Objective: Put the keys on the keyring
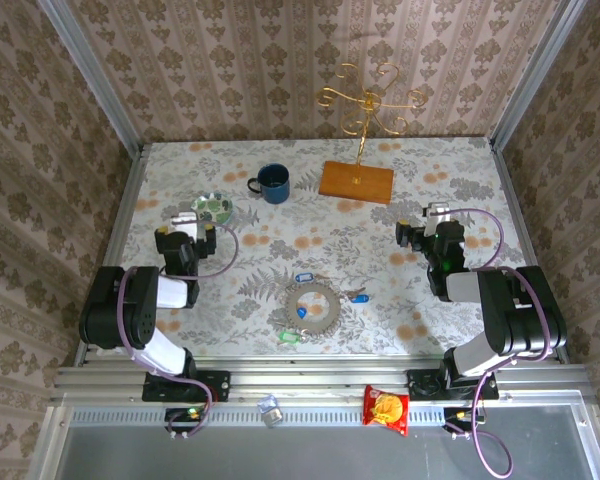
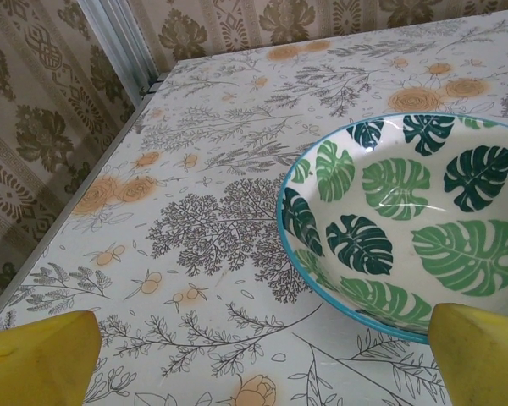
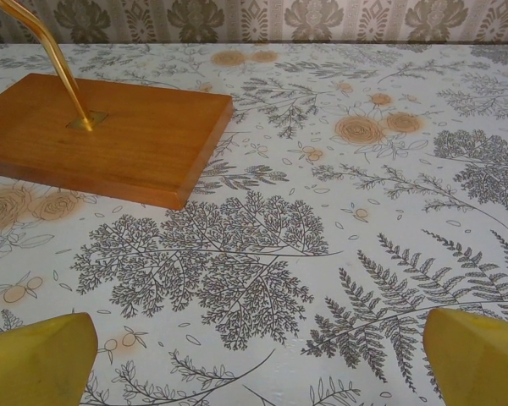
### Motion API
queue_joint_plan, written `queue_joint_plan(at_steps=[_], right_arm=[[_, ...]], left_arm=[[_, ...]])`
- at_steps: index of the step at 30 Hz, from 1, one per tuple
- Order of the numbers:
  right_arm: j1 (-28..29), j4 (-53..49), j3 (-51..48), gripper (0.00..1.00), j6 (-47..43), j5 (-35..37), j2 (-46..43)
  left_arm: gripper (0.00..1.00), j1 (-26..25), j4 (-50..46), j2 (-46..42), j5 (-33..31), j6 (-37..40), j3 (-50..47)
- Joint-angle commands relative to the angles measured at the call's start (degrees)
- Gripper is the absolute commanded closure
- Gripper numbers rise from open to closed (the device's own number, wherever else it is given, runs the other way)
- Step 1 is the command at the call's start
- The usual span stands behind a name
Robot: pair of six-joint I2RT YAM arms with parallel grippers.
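Both tools stand apart, nothing held. The left tool (image 1: 194, 222) is parked at the green-leaf dish (image 1: 225, 218), with its yellow fingertips (image 2: 38, 355) wide in the left wrist view. The right tool (image 1: 432, 214) faces the wooden base (image 1: 356, 181) of the gold stand (image 1: 365, 100), in the same wide stance.

The keyring (image 1: 312, 308) lies flat on the counter (image 1: 400, 290), midway between the arms and closer to the bases than either tool. Both tools point away from it, so each would need to pull back and swing inward. The reach looks about even, so I won't call a nearer arm.

The keys (image 1: 303, 277) sit around the ring:
- One blue tag just past its far edge.
- One just to its right.
- A green tag at its near-left edge.
- A fourth blue tag at the hollow, too small to tell whether it's on the beads or inside.

My call: right arm takes the right-hand key, left arm takes the green one.
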Motion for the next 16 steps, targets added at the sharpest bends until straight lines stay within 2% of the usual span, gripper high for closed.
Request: queue_joint_plan(at_steps=[1, 8, 11, 16], right_arm=[[-0.16, -0.08, 0.7, 0.0, 1.07, -0.24, 0.3], [-0.2, -0.08, 0.73, 0.0, 1.07, -0.24, 0.3], [-0.2, -0.08, 0.7, 0.0, 1.07, -0.24, 0.39], [-0.07, 0.17, 0.55, 0.0, 0.98, 0.13, 0.25]], left_arm=[[0.0, 0.26, -0.35, -0.28, -0.78, -0.97, 1.04], [0.0, 0.42, -0.99, -0.23, -0.24, -1.0, 1.41], [0.0, 2.02, -3.09, -0.42, 3.13, -1.78, 2.26], [0.0, 2.14, -2.4, -0.71, 3.51, -1.95, 1.7]])
